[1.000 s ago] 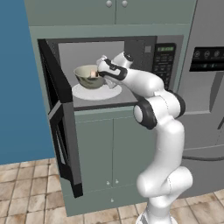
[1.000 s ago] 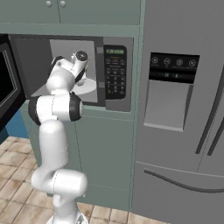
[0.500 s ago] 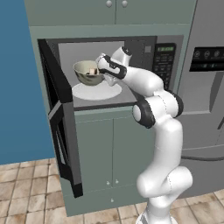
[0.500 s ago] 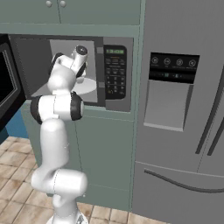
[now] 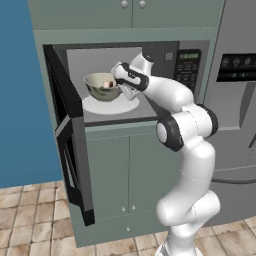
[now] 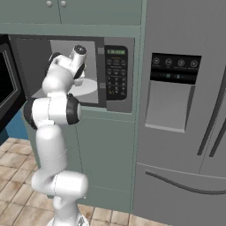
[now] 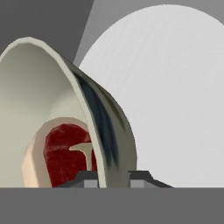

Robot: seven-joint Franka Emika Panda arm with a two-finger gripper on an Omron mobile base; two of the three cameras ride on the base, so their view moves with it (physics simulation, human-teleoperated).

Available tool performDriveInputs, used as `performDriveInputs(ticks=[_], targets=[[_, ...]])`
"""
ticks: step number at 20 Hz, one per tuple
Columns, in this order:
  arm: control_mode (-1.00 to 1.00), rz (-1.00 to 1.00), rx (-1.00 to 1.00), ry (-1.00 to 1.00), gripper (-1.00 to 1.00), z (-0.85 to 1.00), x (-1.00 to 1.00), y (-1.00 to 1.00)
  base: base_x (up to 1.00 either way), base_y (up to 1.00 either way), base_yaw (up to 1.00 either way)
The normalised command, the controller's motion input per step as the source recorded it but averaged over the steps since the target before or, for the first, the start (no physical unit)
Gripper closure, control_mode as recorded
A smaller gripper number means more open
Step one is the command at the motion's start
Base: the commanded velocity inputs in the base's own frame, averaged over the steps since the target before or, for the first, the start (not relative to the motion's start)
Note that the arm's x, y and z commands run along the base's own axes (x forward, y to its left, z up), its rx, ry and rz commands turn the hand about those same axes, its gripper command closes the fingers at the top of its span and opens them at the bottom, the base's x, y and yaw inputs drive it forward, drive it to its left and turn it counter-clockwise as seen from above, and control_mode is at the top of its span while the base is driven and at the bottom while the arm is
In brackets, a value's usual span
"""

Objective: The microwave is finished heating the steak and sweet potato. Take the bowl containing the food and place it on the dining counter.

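Observation:
The microwave [image 5: 187, 67] stands open, its door [image 5: 67, 130] swung out to the left. Inside, the greenish-grey bowl [image 5: 102, 86] hangs just above a flat white plate [image 5: 110, 104]. My gripper [image 5: 119, 82] is shut on the bowl's right rim. In the hand view the rim [image 7: 105, 127] runs between my fingertips, with the gripper [image 7: 113, 179] pinching it. The dark red steak [image 7: 65, 148] and the pale sweet potato [image 7: 30, 162] lie inside the bowl. The dining counter is out of view.
The microwave's button panel [image 6: 115, 73] is right of the cavity, and the cavity roof is close above the bowl. A grey fridge [image 6: 185, 110] stands to the right, cabinet doors [image 5: 130, 170] are below, and the open door juts into the room at the left.
The jaws went from open to shut on the bowl's rim. The bowl is still just above the white plate.

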Motion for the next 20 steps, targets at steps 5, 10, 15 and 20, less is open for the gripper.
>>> performDriveInputs(ticks=[5,10,15,20], targets=[[-1.0,0.0,0.02,-0.07,1.0,-0.01,-0.86,0.0,0.0,0.0,0.0],[-1.0,0.0,0.06,-0.09,1.0,0.36,-1.0,0.0,0.0,0.0,0.0],[-1.0,0.0,0.05,0.0,1.0,0.67,-1.0,-0.1,0.0,0.0,0.0],[-1.0,0.0,0.02,0.03,1.0,0.58,-1.0,-0.27,0.0,0.0,0.0]])
